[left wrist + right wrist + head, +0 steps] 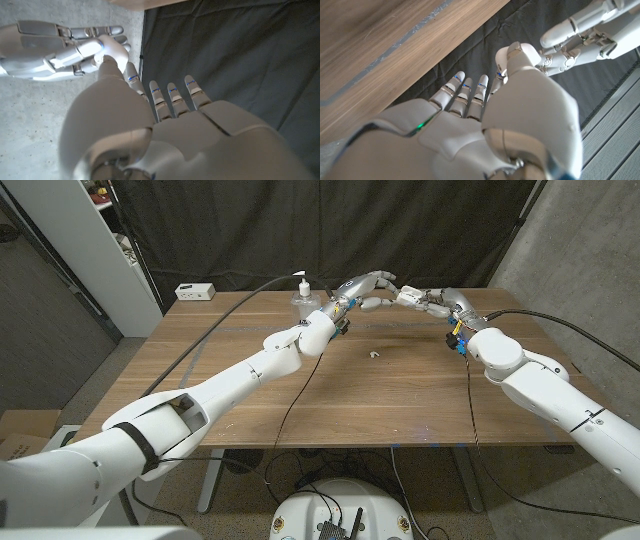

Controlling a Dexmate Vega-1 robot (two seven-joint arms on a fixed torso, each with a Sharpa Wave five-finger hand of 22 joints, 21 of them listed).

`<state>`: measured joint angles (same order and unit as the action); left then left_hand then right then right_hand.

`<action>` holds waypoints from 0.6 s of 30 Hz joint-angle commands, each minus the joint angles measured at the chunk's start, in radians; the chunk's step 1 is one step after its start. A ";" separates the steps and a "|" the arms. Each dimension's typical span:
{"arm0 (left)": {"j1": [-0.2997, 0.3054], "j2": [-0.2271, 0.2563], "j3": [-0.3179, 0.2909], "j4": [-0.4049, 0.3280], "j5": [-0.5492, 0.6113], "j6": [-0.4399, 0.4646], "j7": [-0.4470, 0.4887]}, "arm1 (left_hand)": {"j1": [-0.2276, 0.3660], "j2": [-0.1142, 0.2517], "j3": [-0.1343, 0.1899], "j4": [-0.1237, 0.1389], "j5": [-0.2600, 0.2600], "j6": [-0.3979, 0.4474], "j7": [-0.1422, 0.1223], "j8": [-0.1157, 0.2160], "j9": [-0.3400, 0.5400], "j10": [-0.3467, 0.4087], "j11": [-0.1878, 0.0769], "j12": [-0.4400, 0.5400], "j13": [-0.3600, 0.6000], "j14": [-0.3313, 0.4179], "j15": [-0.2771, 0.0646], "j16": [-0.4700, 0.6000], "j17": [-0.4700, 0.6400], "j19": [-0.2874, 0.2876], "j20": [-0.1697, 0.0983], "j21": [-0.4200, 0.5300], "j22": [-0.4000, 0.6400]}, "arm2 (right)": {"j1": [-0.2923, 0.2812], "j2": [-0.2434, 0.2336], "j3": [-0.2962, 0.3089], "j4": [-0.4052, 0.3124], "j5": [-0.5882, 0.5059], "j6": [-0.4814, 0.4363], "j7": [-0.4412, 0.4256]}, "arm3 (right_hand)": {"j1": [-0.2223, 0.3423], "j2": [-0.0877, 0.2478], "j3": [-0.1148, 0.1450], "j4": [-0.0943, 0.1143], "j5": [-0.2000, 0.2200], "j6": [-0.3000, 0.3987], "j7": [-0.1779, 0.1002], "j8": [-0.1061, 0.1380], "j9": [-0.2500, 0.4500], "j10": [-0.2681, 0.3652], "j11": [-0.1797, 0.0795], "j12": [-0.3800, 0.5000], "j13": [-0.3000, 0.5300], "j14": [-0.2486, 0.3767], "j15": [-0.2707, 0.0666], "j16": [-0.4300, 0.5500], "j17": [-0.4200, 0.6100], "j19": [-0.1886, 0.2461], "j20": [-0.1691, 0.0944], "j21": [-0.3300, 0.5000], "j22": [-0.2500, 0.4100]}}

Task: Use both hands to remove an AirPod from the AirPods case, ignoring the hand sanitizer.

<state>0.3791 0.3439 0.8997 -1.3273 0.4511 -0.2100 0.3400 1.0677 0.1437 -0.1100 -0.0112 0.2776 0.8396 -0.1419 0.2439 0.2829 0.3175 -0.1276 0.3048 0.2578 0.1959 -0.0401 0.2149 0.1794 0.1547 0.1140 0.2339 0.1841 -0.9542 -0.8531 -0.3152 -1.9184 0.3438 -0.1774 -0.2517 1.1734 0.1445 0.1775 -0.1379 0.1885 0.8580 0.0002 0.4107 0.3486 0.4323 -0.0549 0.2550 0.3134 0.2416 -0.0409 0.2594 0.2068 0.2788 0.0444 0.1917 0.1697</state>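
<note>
The robot's left arm (200,400) reaches from the near corner across the wooden table (400,395). Its left hand (368,288) meets the right hand (425,301) above the far edge, fingertips touching around something white, probably the AirPods case; which hand grips it I cannot tell. A small white piece (374,354), likely an AirPod, lies on the table below. The hand sanitizer (303,298) stands beside the left wrist. The removal looks done; next comes setting the case down.

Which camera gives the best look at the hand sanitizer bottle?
The head view: the hand sanitizer stands upright at the table's far edge, beside the left hand. In the wrist views I can't make the bottle out.
</note>
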 commanded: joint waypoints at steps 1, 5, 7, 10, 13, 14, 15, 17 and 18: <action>0.032 -0.017 -0.037 0.005 0.008 -0.007 0.042 | 0.007 -0.004 -0.001 -0.004 0.002 0.022 0.017 0.009 0.003 0.013 0.002 0.007 0.005 0.013 -0.089 0.005 0.006 0.009 -0.003 0.008 0.003 | -0.007 0.009 0.012 0.009 0.002 0.014 0.001 | 0.005 0.007 0.001 0.003 0.005 0.053 -0.039 0.012 0.204 0.006 -0.004 -0.002 0.003 0.010 -0.090 0.005 0.002 0.003 0.005 0.004 0.003; 0.047 -0.010 -0.041 -0.019 0.019 0.030 0.042 | 0.002 -0.008 -0.005 -0.002 -0.001 0.025 0.019 0.009 0.003 0.014 0.000 0.008 0.006 0.016 -0.089 0.005 0.006 0.012 -0.004 0.007 0.004 | -0.005 0.007 0.012 0.008 0.001 0.006 0.004 | 0.005 0.007 0.001 0.003 0.005 0.056 -0.036 0.012 0.205 0.007 -0.006 -0.002 0.003 0.011 -0.092 0.005 0.002 0.005 0.005 0.004 0.003; 0.052 -0.007 -0.043 -0.028 0.023 0.042 0.044 | -0.005 -0.011 -0.009 0.001 -0.003 0.021 0.022 0.006 0.003 0.014 -0.002 0.008 0.008 0.017 -0.086 0.003 0.007 0.013 -0.004 0.007 0.004 | -0.004 0.005 0.011 0.006 0.001 0.002 0.006 | 0.006 0.007 0.001 0.002 0.005 0.057 -0.033 0.012 0.204 0.007 -0.006 -0.003 0.003 0.011 -0.091 0.005 0.002 0.005 0.005 0.004 0.003; 0.062 -0.003 -0.046 -0.041 0.034 0.055 0.058 | -0.010 -0.015 -0.012 0.003 -0.004 0.019 0.023 0.004 0.002 0.010 -0.005 0.006 0.009 0.016 -0.084 0.002 0.008 0.014 -0.003 0.006 0.004 | -0.004 0.002 0.010 0.000 -0.001 -0.005 0.007 | 0.007 0.007 0.001 0.001 0.005 0.058 -0.032 0.013 0.206 0.008 -0.007 -0.003 0.003 0.010 -0.091 0.004 0.002 0.005 0.004 0.004 0.003; 0.069 0.003 -0.049 -0.054 0.044 0.067 0.069 | -0.014 -0.019 -0.016 0.005 -0.006 0.012 0.022 0.000 0.002 0.011 -0.010 0.007 0.010 0.018 -0.085 0.001 0.008 0.014 -0.003 0.005 0.004 | -0.003 -0.002 0.008 -0.005 -0.004 -0.011 0.009 | 0.008 0.006 0.001 0.001 0.005 0.057 -0.031 0.012 0.207 0.009 -0.004 -0.003 0.003 0.010 -0.091 0.004 0.002 0.005 0.005 0.004 0.003; 0.071 0.006 -0.050 -0.059 0.046 0.072 0.071 | -0.017 -0.021 -0.018 0.006 -0.007 0.005 0.021 -0.004 0.001 0.008 -0.007 0.005 0.011 0.018 -0.084 0.001 0.009 0.014 -0.002 0.004 0.004 | -0.002 -0.002 0.008 -0.009 -0.003 -0.018 0.009 | 0.008 0.006 0.001 0.001 0.005 0.056 -0.027 0.012 0.208 0.009 0.002 -0.003 0.003 0.010 -0.091 0.004 0.002 0.005 0.005 0.004 0.003; 0.073 0.010 -0.053 -0.064 0.046 0.075 0.071 | -0.019 -0.023 -0.020 0.006 -0.008 -0.005 0.019 -0.009 0.001 0.006 -0.005 0.005 0.012 0.017 -0.082 -0.001 0.009 0.014 -0.002 0.004 0.005 | -0.001 -0.005 0.008 -0.011 -0.003 -0.023 0.011 | 0.009 0.006 0.001 0.001 0.005 0.057 -0.027 0.012 0.208 0.009 0.001 -0.003 0.002 0.011 -0.091 0.004 0.002 0.005 0.005 0.004 0.003; 0.078 0.012 -0.057 -0.065 0.047 0.069 0.085 | -0.022 -0.025 -0.022 0.007 -0.010 -0.023 0.016 -0.017 0.000 0.004 -0.007 0.003 0.013 0.016 -0.082 -0.002 0.009 0.015 -0.003 0.003 0.005 | 0.000 -0.010 0.007 -0.017 -0.004 -0.032 0.013 | 0.009 0.006 0.001 0.001 0.005 0.057 -0.025 0.012 0.208 0.009 0.002 -0.004 0.002 0.011 -0.090 0.004 0.002 0.005 0.005 0.004 0.003; 0.080 0.014 -0.059 -0.066 0.045 0.063 0.089 | -0.024 -0.026 -0.023 0.008 -0.010 -0.031 0.013 -0.021 0.000 -0.001 -0.006 0.001 0.014 0.015 -0.080 -0.003 0.009 0.015 -0.002 0.002 0.005 | 0.001 -0.013 0.005 -0.020 -0.005 -0.038 0.016 | 0.009 0.006 0.001 0.001 0.005 0.057 -0.025 0.012 0.209 0.009 0.002 -0.003 0.003 0.011 -0.090 0.004 0.002 0.005 0.005 0.004 0.003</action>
<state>0.4279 0.3384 0.8609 -1.3539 0.4777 -0.1710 0.3923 1.0478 0.1236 -0.1242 -0.0028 0.2697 0.8263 -0.1252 0.2311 0.2812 0.3236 -0.1324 0.3048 0.2674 0.2077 -0.0376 0.2149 0.1842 0.1578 0.1108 0.2339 0.1841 -0.9581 -0.8507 -0.3080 -1.9182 0.3416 -0.1779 -0.2475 1.1741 0.1422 0.1775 -0.1379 0.1875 0.8581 0.0002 0.4107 0.3486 0.4387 -0.0594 0.2552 0.3132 0.2416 -0.0409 0.2594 0.2068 0.2788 0.0444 0.1917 0.1697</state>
